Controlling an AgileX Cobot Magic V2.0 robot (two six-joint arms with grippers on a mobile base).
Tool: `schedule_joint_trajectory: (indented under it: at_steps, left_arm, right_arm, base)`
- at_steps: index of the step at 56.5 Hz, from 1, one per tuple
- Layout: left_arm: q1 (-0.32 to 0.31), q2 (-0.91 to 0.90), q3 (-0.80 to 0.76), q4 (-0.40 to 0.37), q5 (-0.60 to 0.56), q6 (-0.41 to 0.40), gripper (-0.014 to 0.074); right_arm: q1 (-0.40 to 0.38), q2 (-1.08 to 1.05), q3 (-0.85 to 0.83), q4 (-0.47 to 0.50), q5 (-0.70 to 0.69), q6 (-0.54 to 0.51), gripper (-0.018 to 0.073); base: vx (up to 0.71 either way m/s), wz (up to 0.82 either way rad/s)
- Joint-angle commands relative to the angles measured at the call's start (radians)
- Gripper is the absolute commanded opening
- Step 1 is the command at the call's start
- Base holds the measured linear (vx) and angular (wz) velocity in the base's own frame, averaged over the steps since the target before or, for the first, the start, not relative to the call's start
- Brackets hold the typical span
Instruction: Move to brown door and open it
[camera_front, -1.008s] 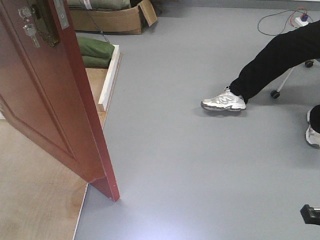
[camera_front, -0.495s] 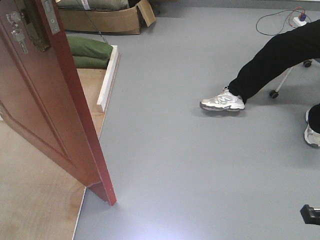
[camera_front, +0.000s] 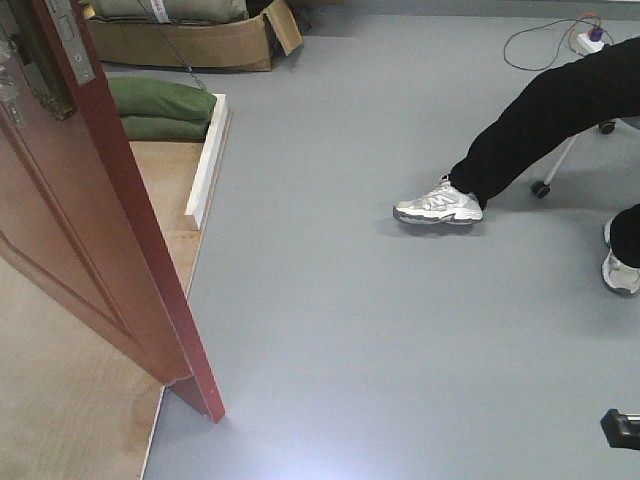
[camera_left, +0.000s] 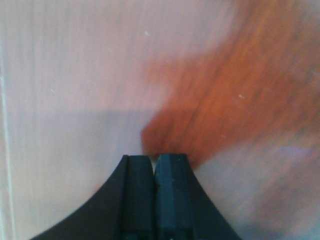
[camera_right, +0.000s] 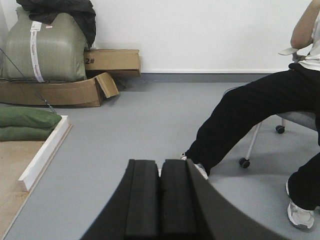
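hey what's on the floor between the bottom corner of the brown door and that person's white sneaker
Nothing. Only bare grey floor runs from the brown door to the white sneaker, as the exterior front-facing view shows.

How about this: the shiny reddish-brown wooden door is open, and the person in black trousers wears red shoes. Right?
Not quite: the front-facing view shows white-and-silver trainers, not red shoes. The glossy reddish-brown wooden door is indeed open, and the person does wear black trousers.
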Motion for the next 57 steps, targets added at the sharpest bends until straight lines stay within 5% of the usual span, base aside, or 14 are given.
schedule_joint_trajectory:
  at_steps: [1, 57]
  left_arm:
    - [-0.005, -0.027, -0.030, -0.058, -0.061, -0.002, -0.0006]
    - [-0.005, -0.027, -0.030, -0.058, -0.061, -0.002, -0.0006]
  right_arm:
    - [-0.001, -0.013, 0.005, -0.003, -0.078, -0.005, 0.0000]
    - [-0.001, -0.013, 0.005, -0.003, -0.078, -0.005, 0.0000]
  base:
    - [0.06, -0.03]
    - [0.12, -0.06]
